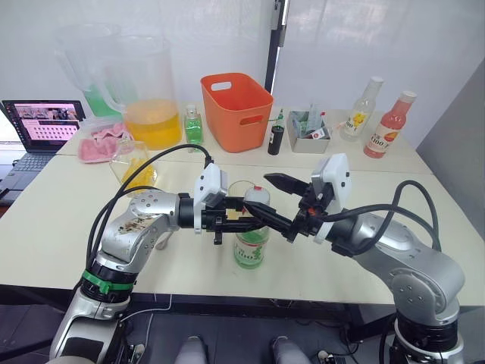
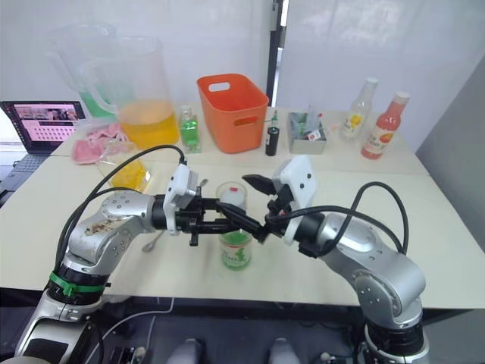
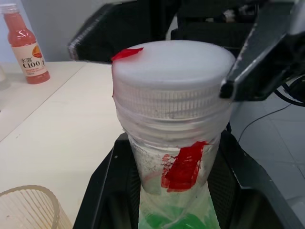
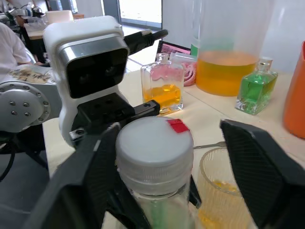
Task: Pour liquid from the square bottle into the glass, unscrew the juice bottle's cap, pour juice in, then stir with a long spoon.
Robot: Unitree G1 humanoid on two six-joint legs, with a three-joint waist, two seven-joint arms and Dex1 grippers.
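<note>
The juice bottle (image 1: pixel 251 241), green-labelled and upright, stands at the table's front middle. My left gripper (image 1: pixel 241 221) is shut on it just under the white cap (image 4: pixel 155 143). My right gripper (image 1: pixel 258 192) is open, with one black finger on each side of the cap; one finger (image 4: pixel 83 191) is against it and the other stands apart. Right behind the bottle is the glass (image 4: pixel 224 195), holding a little yellow liquid. The square bottle (image 1: pixel 132 163) with yellow liquid stands to the left. The long spoon (image 2: pixel 154 243) lies on the table under my left arm.
At the back are an orange basket (image 1: pixel 236 110), a large pitcher of orange liquid (image 1: pixel 148 102), a green square bottle (image 1: pixel 194 125), a small grey box (image 1: pixel 309 133), a yellow-flower-label bottle (image 1: pixel 360 110) and a pink bottle (image 1: pixel 390 125). A laptop (image 1: pixel 42 125) sits far left.
</note>
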